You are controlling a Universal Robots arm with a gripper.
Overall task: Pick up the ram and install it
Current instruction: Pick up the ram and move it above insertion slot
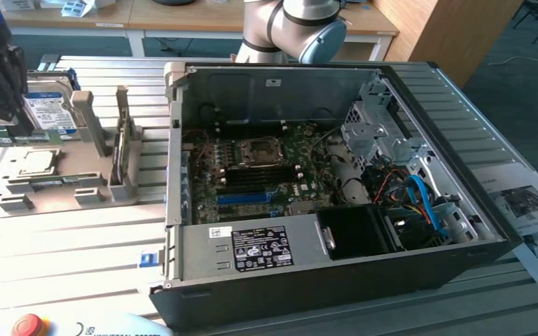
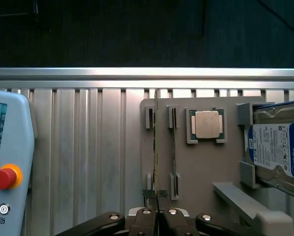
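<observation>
Your gripper (image 2: pixel 159 216) stands with its fingers pressed together on the ram (image 2: pixel 156 147). The wrist view presents the ram edge-on, as a thin line running away from the fingertips over the grey holder (image 2: pixel 201 167). The stick lies between the holder's two pairs of upright slots (image 2: pixel 172 118), in line with neither, so I judge it lifted out. Whether its far end is fully clear of the holder cannot be told from this angle. Also on the holder sit the processor (image 2: pixel 207 124) and, beyond it, the hard drive (image 2: pixel 275 147), neither of them touched by the gripper. In the exterior view the gripper hangs at that view's left edge, above the holder and well apart from the open computer case (image 1: pixel 344 280). A green strip beneath it there is probably the same stick. Step in hand, in my judgement: the pick-up is made and the install is not begun. The memory slots (image 1: pixel 249 185) on the motherboard (image 1: pixel 288 161), next to the processor socket (image 1: pixel 253 152), look empty. What remains calls for a firm pinch and a carry over the case wall without knocking it. You will need the stick's long edge turned parallel to a slot, then a straight, even press down. Any tilt risks a half-seated stick.
</observation>
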